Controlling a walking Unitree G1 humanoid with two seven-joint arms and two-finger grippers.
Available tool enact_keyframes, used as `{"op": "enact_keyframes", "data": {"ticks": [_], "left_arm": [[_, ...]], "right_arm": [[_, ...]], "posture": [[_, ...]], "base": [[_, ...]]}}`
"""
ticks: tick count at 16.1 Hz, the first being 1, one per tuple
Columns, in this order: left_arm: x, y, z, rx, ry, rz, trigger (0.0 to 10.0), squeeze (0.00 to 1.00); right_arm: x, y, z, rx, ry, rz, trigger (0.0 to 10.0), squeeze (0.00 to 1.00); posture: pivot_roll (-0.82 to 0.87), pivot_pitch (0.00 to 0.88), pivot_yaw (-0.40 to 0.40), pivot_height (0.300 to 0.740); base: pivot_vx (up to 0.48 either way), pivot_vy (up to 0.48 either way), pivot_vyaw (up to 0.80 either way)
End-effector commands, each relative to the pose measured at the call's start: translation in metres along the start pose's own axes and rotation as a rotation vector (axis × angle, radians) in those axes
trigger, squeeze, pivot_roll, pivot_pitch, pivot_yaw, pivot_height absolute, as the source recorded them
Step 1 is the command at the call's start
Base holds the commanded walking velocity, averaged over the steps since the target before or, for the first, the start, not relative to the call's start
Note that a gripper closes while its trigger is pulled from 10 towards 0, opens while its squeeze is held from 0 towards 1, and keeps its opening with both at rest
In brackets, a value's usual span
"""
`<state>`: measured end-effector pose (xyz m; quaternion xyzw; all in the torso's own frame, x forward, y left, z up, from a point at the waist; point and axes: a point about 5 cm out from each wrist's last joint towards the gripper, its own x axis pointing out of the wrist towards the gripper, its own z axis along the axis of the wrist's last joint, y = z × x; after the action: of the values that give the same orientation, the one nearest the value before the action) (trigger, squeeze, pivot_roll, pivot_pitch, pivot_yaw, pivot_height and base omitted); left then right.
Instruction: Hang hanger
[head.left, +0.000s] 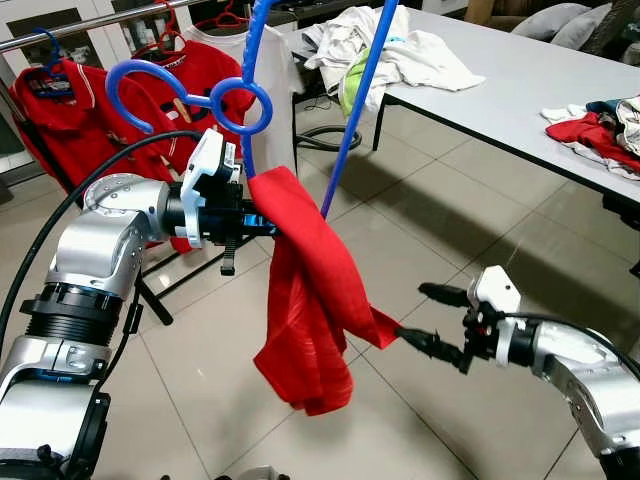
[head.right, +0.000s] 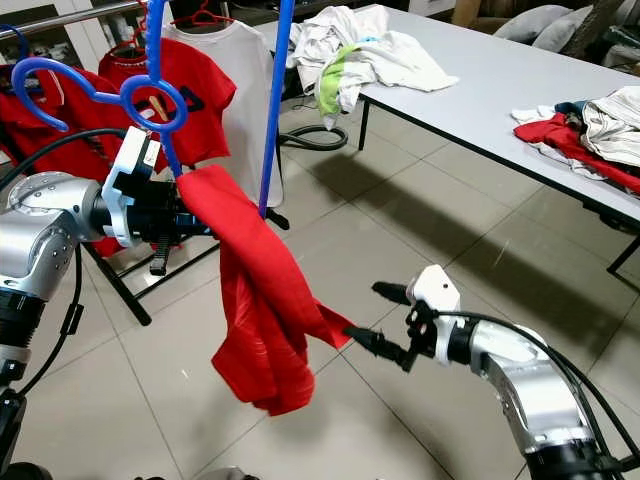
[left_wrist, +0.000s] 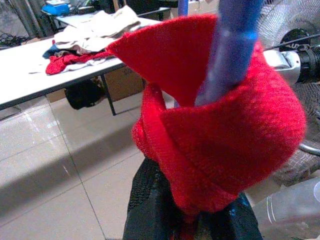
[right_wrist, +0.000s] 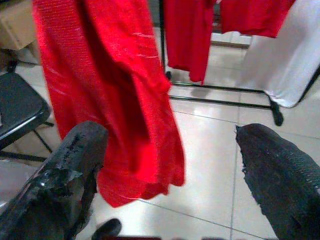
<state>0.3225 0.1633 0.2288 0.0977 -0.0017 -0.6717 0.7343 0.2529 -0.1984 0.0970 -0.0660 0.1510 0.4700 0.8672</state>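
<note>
Low at the frame's right, right gripper (head.left: 432, 320) spreads its fingers wide — one tip touching the red garment (head.left: 310, 310). Centre-left, left gripper (head.left: 250, 222) clamps that garment and the blue hanger (head.left: 240, 100) — rising toward the top edge.

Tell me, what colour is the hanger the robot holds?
The hanger is blue, clearest in the left eye view.

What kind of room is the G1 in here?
Likely a laundry-sorting or test room, not a lived-in home: a clothes rail of hung shirts, a long grey table piled with garments, a tiled floor.
</note>
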Motion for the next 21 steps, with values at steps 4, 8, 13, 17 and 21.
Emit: {"op": "enact_keyframes", "data": {"ticks": [4, 8, 13, 17, 21], "left_arm": [[-0.001, 0.0, 0.019, 0.038, -0.041, -0.036, 0.0, 0.0], [0.001, -0.001, 0.023, 0.045, -0.048, -0.047, 0.0, 0.0], [0.009, 0.005, 0.036, 0.098, -0.126, 0.01, 0.0, 0.0], [0.011, 0.005, 0.04, 0.101, -0.154, 0.014, 0.0, 0.0], [0.011, 0.005, 0.039, 0.098, -0.148, 0.014, 0.0, 0.0]], "right_arm": [[0.009, -0.005, -0.003, -0.027, 0.001, -0.073, 10.0, 0.0], [0.007, -0.005, -0.003, -0.004, 0.005, -0.037, 0.0, 0.0], [0.022, 0.006, -0.006, 0.013, -0.005, 0.025, 0.0, 0.0], [0.034, 0.005, -0.004, 0.052, -0.052, -0.021, 0.0, 0.0], [0.042, 0.004, 0.005, 0.099, -0.14, -0.043, 0.0, 0.0]], "posture": [[-0.05, 0.0, 0.069, 0.74], [-0.05, 0.0, 0.066, 0.74], [-0.05, 0.0, 0.064, 0.74], [-0.05, 0.0, 0.065, 0.74], [-0.05, 0.0, 0.066, 0.74]], "base": [[0.0, 0.0, 0.0], [0.0, 0.0, 0.0], [0.0, 0.0, 0.0], [0.0, 0.0, 0.0], [0.0, 0.0, 0.0]]}}
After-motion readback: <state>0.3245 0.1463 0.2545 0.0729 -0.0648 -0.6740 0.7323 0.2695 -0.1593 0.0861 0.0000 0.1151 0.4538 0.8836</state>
